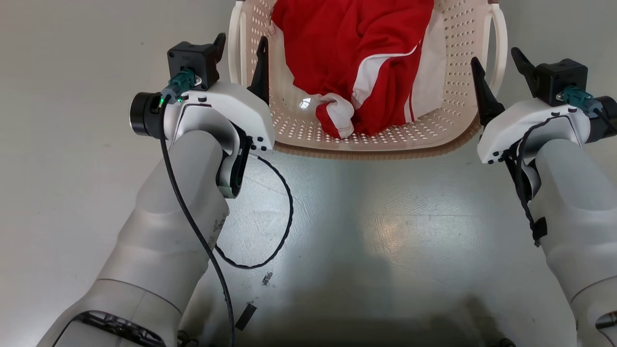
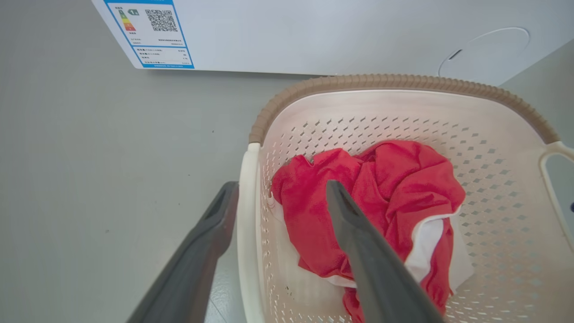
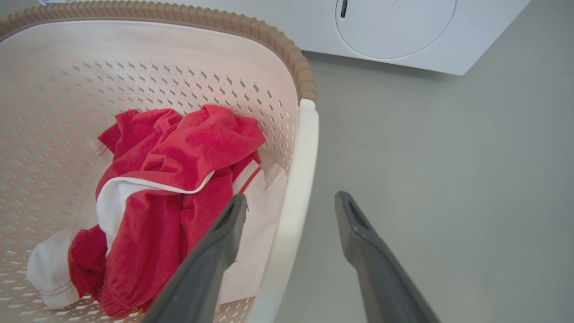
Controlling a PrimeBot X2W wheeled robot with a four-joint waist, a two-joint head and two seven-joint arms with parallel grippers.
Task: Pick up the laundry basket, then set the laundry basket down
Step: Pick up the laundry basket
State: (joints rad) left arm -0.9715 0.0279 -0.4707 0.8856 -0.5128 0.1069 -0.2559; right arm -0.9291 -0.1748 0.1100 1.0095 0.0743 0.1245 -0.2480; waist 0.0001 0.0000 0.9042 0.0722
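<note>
Astride both handles point(image 1: 234, 43) of the laundry basket point(image 1: 366, 153), the jaws gape.

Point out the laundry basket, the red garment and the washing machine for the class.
laundry basket point(image 2: 403, 81), left wrist view, on its brown far rim.
red garment point(image 3: 188, 148), right wrist view, on its top fold.
washing machine point(image 3: 394, 31), right wrist view, on its round door.

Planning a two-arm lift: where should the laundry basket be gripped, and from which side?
Probably the white side handles: left gripper on the left handle, right gripper on the right handle, each from above. Those thin bars sit between the open fingers.
</note>
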